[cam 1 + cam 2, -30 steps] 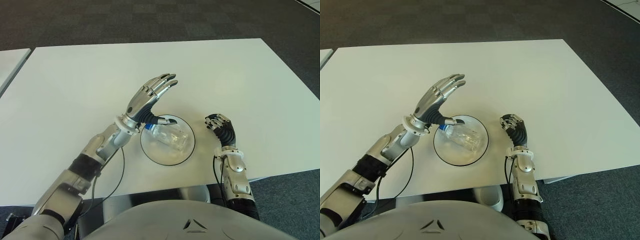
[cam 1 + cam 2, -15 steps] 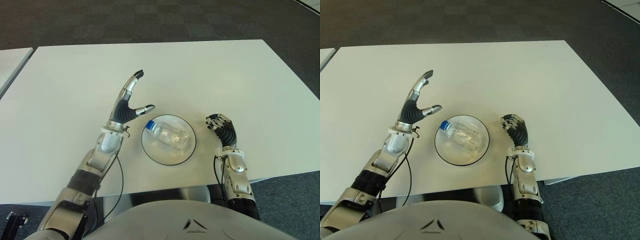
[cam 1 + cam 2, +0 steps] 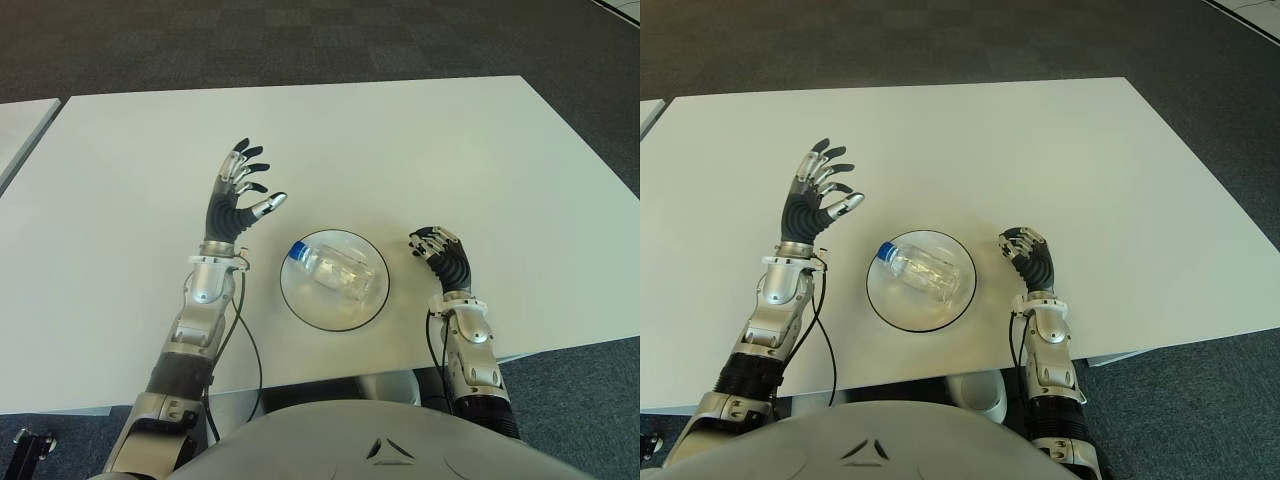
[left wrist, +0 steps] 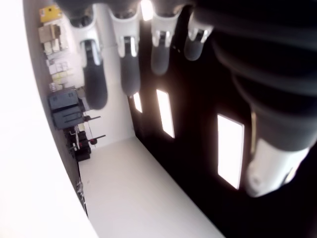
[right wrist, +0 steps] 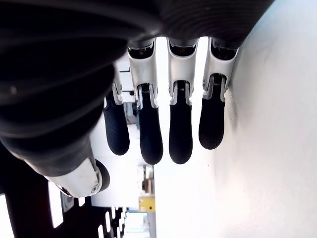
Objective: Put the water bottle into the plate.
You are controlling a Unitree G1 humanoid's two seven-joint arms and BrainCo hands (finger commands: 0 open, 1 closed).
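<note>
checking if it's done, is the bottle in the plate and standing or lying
In the plate, lying: the bottle is on its side, blue cap toward the open left hand.

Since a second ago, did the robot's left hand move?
Yes. The left hand has pulled away from the plate toward the robot's left; it now shows open, clear of the water bottle.
</note>
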